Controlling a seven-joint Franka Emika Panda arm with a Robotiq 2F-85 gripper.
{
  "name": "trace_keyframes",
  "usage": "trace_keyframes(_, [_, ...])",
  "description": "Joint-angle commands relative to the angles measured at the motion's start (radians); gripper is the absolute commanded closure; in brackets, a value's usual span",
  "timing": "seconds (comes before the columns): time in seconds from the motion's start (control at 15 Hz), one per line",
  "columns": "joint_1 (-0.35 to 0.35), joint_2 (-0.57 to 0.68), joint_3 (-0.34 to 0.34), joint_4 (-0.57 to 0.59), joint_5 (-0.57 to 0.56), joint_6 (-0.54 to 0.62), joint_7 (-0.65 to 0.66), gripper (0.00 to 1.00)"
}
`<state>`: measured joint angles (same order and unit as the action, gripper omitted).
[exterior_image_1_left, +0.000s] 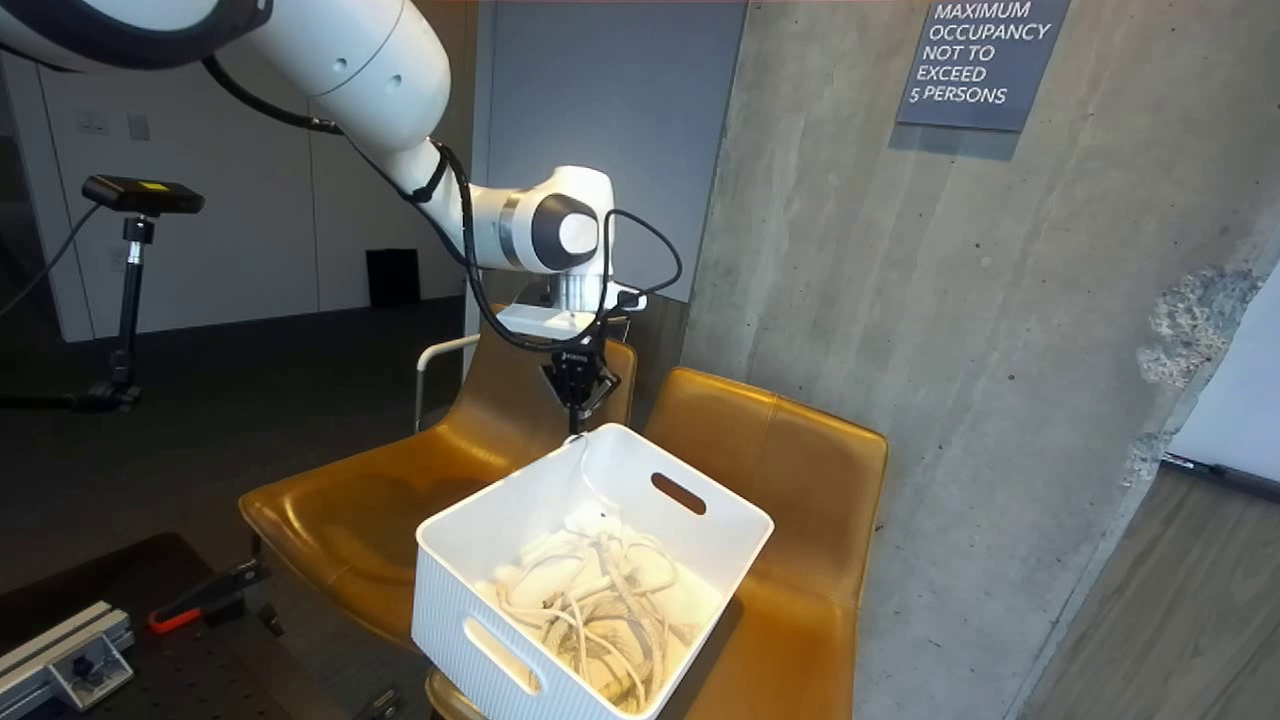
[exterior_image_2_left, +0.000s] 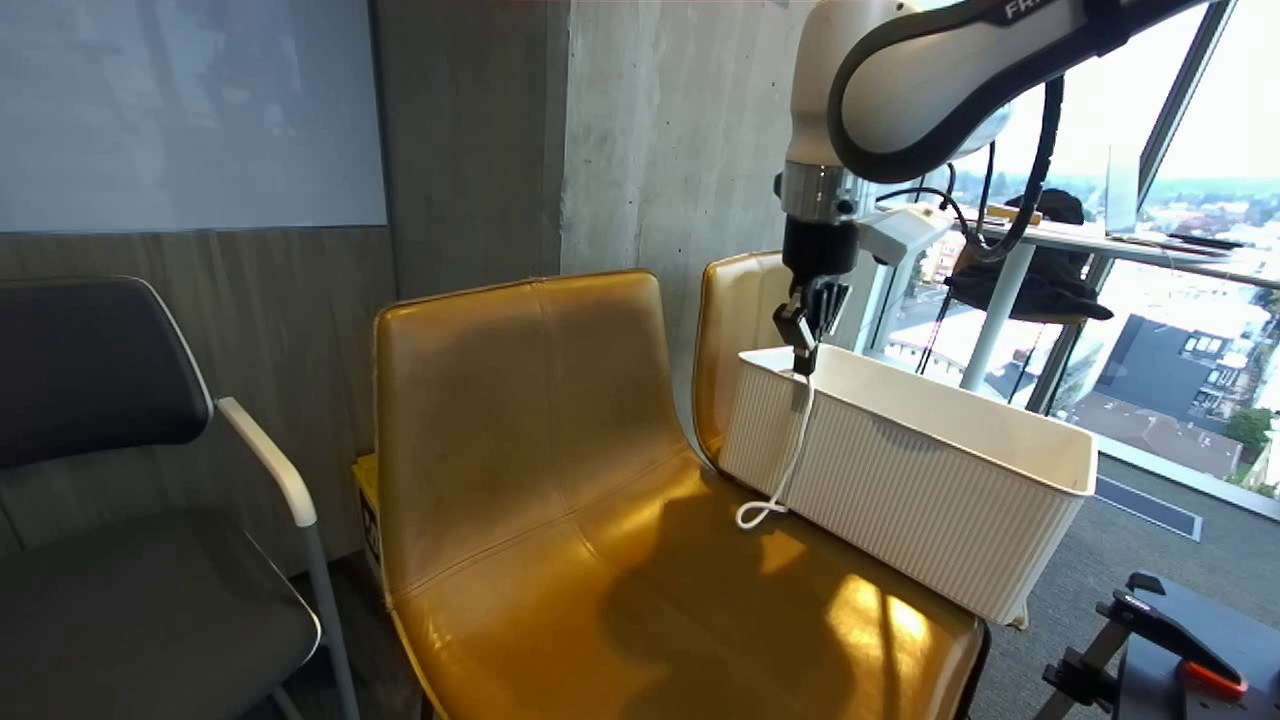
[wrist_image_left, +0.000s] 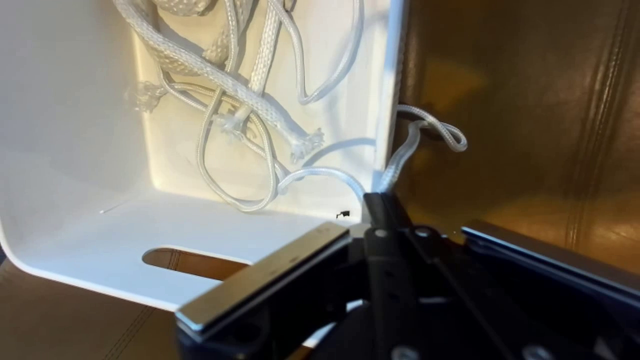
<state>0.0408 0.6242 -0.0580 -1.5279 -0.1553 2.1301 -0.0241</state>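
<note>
In both exterior views a bare concrete wall (exterior_image_1_left: 1000, 300) rises at the back. A white robot arm (exterior_image_1_left: 390, 90) reaches in from above, its wrist turned downward. Two brown leather chairs (exterior_image_2_left: 520, 400) stand side by side close to the wall, and a dark office chair (exterior_image_2_left: 100, 380) sits apart from them at the edge of an exterior view. On the brown chairs, near where their seats meet, rests a white box (exterior_image_2_left: 900, 480) with ribbed sides and handle slots (how its weight is shared between the seats is hard to make out). A blue sign (exterior_image_1_left: 985, 65) high on the wall gives a maximum of five persons.

At the bottom of the box lies a tangle of white ropes (wrist_image_left: 215, 75), some thick with frayed ends, others thin.

The claw (wrist_image_left: 378, 196) points down at a corner of the box, right by the rim; whether it touches the rim cannot be told. Its fingers are pressed together with a thin white cord (wrist_image_left: 400, 157) pinched at the tips. From there, one stretch of the cord arcs into the box toward the tangle, while the rest hangs down the outside wall and curls round on itself at a brown seat.
</note>
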Motion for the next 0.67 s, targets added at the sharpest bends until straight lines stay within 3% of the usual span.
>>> trace_keyframes(0.0, [-0.005, -0.052, -0.006, -0.008, -0.021, -0.047, 0.007, 1.00])
trace_keyframes(0.6, [-0.088, -0.156, -0.083, 0.184, -0.137, -0.223, -0.055, 1.00])
